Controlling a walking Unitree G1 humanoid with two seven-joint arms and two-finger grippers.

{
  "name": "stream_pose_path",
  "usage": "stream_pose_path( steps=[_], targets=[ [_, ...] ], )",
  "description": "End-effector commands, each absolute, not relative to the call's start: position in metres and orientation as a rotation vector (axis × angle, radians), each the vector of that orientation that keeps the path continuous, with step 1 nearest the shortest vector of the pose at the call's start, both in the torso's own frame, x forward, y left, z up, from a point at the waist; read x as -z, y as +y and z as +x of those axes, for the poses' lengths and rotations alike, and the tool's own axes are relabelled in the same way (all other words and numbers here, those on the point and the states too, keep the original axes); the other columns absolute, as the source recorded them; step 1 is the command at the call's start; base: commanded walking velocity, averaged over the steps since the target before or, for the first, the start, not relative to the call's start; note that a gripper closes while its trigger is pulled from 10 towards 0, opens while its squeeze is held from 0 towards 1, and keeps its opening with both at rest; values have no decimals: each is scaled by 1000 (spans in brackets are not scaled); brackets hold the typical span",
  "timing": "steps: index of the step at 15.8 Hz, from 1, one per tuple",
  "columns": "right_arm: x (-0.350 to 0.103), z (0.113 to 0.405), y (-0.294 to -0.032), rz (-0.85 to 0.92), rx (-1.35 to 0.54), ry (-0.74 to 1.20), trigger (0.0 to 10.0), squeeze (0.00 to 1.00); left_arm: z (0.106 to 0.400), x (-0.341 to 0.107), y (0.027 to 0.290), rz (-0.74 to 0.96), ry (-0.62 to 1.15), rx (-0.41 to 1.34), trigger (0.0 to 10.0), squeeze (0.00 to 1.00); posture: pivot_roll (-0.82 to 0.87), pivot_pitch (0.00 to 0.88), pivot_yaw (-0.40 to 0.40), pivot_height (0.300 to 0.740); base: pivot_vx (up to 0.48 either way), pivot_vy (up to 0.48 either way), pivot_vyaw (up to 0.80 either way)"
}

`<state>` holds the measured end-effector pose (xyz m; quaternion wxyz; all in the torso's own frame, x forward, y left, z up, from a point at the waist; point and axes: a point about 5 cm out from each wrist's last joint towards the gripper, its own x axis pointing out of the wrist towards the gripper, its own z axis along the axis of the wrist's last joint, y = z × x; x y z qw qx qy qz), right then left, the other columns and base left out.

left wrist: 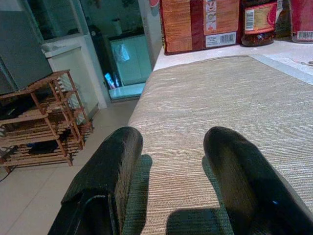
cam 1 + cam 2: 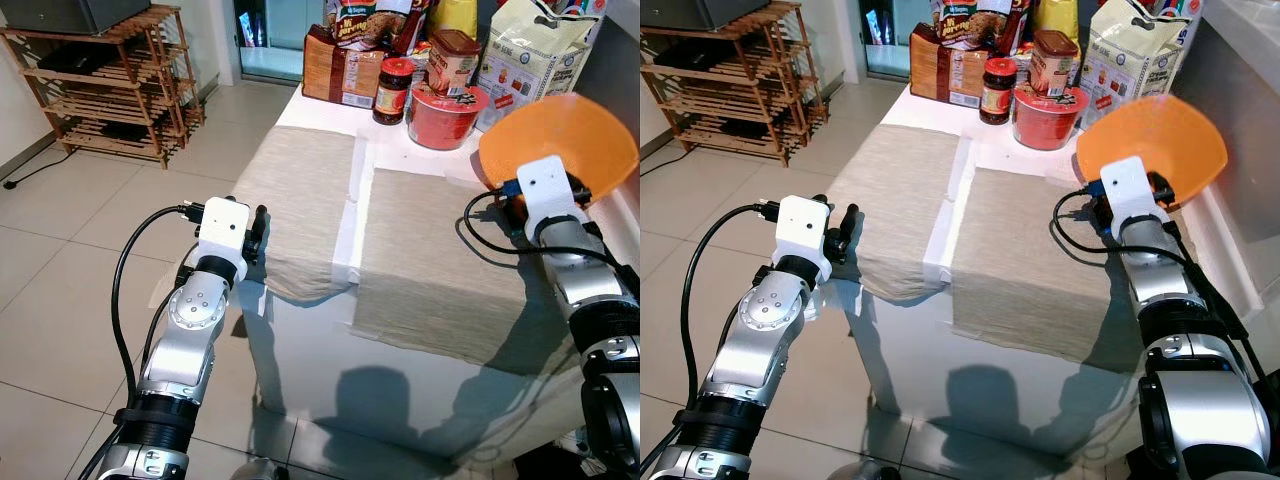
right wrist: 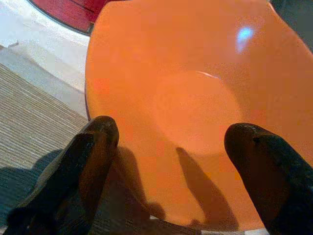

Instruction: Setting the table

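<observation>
smooth orange bowl [image 3: 195, 112], woven placemat [image 2: 440, 265].

Upper left of my view I see a wooden rack [image 2: 105, 85] on the tiled floor [image 2: 60, 300]; groceries [image 2: 400, 50] crowd the top centre.

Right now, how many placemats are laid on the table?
2. The left placemat hangs over the table's near edge in front of the left tool. The right placemat lies beside it, under the orange bowl. None seem hidden.
</observation>
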<state>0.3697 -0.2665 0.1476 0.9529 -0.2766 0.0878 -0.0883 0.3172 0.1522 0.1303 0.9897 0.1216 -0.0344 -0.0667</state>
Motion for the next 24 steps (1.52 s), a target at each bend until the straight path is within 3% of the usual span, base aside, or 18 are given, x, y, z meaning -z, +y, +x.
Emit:
stream_pose_path(
  steps=[1,10,14,16,20,24],
  targets=[
    [-160,374,-266,-557,201,128,10000,0,318,-135,154,250,-83,121,10000,0,55,0,-22,740,0,0,0],
    [-176,370,-273,-510,253,16,10000,0,319,-138,153,256,-98,120,10000,0,49,0,-21,740,0,0,0],
    [-181,373,-273,-264,294,-29,10000,0,319,-138,153,259,-101,124,10000,0,54,0,-18,740,0,0,0],
    [-176,374,-274,-206,299,6,10000,0,320,-138,153,261,-102,127,10000,0,56,0,-16,740,0,0,0],
    [-157,377,-277,125,368,154,10000,0,321,-141,154,269,-107,127,10000,0,66,0,-18,740,0,0,0],
    [-121,373,-249,305,280,326,10000,0,320,-141,156,270,-103,123,10000,0,69,0,-23,740,0,0,0]
  ],
)
